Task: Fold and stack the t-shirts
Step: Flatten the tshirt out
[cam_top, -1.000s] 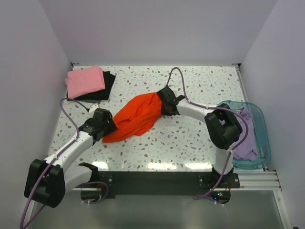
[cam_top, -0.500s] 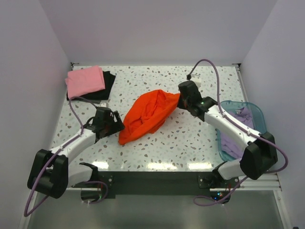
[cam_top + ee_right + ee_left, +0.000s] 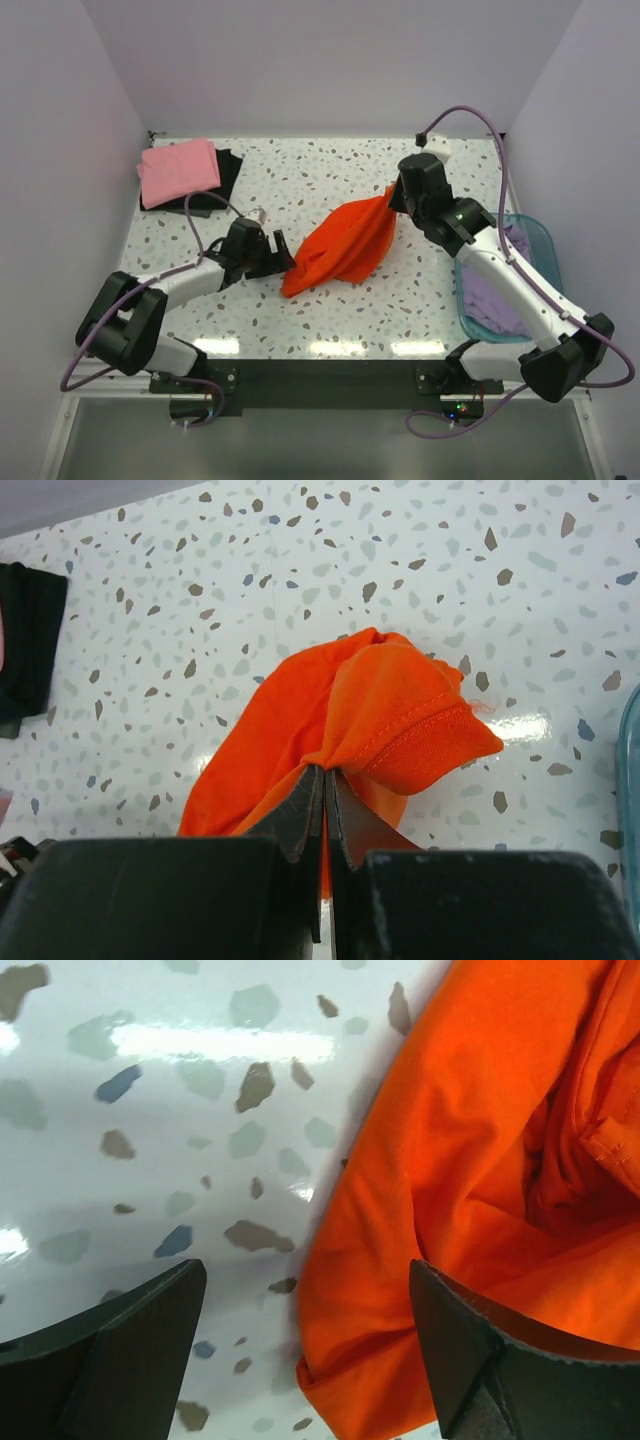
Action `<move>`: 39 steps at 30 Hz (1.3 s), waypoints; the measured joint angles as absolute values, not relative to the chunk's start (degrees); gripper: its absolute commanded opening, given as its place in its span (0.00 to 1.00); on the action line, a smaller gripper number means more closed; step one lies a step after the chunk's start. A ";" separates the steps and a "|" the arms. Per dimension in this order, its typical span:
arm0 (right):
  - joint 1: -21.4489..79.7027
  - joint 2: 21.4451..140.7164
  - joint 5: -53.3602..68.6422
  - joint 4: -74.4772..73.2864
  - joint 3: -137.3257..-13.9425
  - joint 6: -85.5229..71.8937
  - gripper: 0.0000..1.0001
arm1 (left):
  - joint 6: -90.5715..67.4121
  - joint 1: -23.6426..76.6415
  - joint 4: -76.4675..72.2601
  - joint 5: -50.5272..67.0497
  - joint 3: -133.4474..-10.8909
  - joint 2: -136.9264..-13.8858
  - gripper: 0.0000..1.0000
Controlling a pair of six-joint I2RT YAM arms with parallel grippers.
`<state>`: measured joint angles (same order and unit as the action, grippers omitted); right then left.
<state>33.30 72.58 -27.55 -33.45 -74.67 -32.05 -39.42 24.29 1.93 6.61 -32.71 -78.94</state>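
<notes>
Orange-red t-shirt [image 3: 345, 245] pinched by raised right end effector [image 3: 325, 777]; left end effector [image 3: 305, 1278] gapes low.

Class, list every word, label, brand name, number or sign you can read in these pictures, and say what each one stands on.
None: no text can be read in any view.
The orange-red t-shirt, pink t-shirt, black t-shirt, lavender t-shirt and blue basket all look plain.

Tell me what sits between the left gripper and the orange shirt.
Nothing. In the left wrist view, the edge of the orange shirt shows inside the open left gripper; bare speckled table fills the rest.
</notes>
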 measured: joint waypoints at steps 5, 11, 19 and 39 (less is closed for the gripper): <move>33.30 72.97 -27.55 -35.51 -77.58 -31.16 0.00 | -40.97 27.33 -2.79 5.69 -36.12 -85.23 0.74; 33.30 74.78 -27.53 -36.82 -83.96 -29.69 0.00 | -42.59 29.15 -7.35 5.76 -40.16 -91.39 0.74; 33.30 76.03 -27.49 -36.91 -85.91 -29.06 0.00 | -42.33 33.21 -7.73 4.16 -46.15 -98.00 0.42; 33.30 78.70 -30.94 -39.46 -100.40 -22.98 0.00 | -40.49 25.93 13.43 -0.95 -54.68 -78.87 0.00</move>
